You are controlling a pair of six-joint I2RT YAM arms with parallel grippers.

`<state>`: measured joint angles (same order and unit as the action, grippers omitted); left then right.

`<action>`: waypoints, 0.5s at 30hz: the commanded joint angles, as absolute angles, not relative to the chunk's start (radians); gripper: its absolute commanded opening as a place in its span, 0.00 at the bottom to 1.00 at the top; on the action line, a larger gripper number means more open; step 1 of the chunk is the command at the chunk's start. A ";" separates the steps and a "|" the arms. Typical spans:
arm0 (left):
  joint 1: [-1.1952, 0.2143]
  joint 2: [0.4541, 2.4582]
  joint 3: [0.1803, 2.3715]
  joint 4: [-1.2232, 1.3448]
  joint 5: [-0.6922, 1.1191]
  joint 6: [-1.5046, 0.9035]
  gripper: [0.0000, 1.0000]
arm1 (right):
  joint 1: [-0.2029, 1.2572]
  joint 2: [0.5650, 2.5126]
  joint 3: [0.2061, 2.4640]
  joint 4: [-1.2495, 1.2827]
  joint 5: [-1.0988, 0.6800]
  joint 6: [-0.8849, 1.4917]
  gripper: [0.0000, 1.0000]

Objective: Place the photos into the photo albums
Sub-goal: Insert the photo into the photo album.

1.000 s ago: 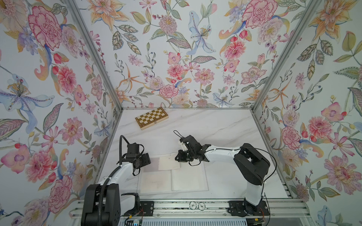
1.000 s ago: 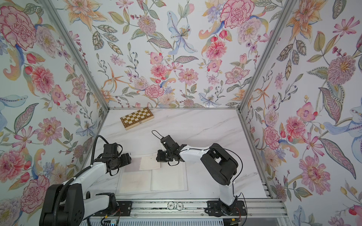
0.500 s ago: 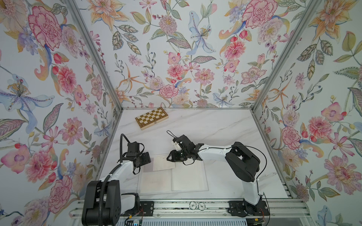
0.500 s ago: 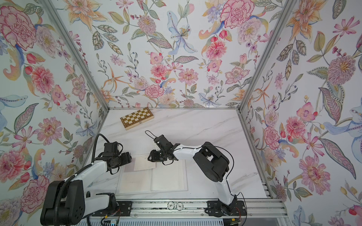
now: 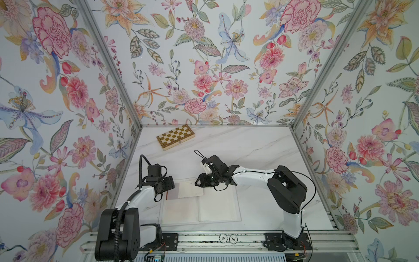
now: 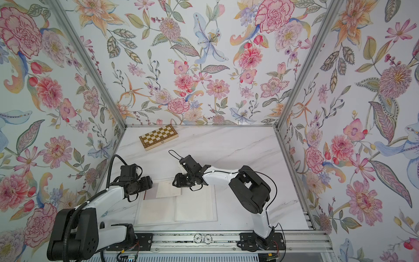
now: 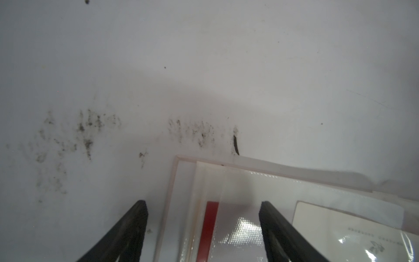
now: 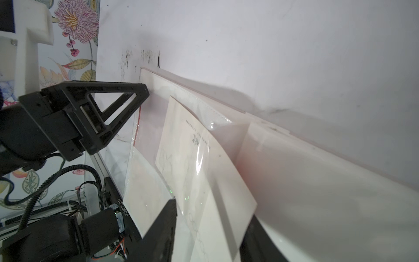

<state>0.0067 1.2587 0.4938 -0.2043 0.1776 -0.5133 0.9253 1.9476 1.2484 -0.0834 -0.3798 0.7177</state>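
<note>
- Change: the right gripper (image 5: 197, 182) has shifted leftward along the album's far edge. Its jaws, pressed together a second ago, now stand part-way apart and grip nothing.
- The left gripper (image 7: 203, 202) is unchanged, its jaws wide and straddling the album's far left corner.
- The pale cream photo album (image 5: 217, 209) with clear sleeves lies open flat at front centre, its long axis across the table.
- The cream photo card (image 5: 190, 189) with dark print lies on the left page, lengthwise across the table and partly under glossy film. A red card (image 7: 210, 226) shows edge-on in the sleeve beside it.
- Open white marble table (image 5: 249, 147) stretches behind and to the right of the album. The checkered wooden box (image 5: 175, 136) sits well apart by the rear wall.
</note>
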 commanded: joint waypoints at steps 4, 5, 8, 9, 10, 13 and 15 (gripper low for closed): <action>0.011 1.281 0.488 -0.259 0.206 -0.505 0.76 | 0.921 1.904 1.229 -0.157 -0.349 0.686 0.45; 0.010 1.280 0.486 -0.261 0.205 -0.505 0.76 | 0.922 1.901 1.229 -0.163 -0.344 0.684 0.45; 0.011 1.273 0.485 -0.262 0.204 -0.505 0.76 | 0.925 1.894 1.225 -0.175 -0.343 0.684 0.45; 0.009 1.268 0.482 -0.261 0.201 -0.505 0.76 | 0.926 1.893 1.227 -0.177 -0.342 0.684 0.44; 0.009 1.263 0.479 -0.259 0.201 -0.505 0.76 | 0.929 1.893 1.228 -0.178 -0.343 0.685 0.44; 0.000 1.261 0.482 -0.264 0.197 -0.503 0.76 | 0.941 1.908 1.253 -0.173 -0.355 0.692 0.43; 0.000 1.262 0.484 -0.264 0.196 -0.504 0.76 | 0.954 1.930 1.278 -0.175 -0.361 0.693 0.43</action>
<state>0.0055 1.2575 0.4934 -0.2043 0.1776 -0.5114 0.9340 1.9244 1.2430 -0.1482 -0.3561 0.7029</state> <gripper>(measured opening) 0.761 0.429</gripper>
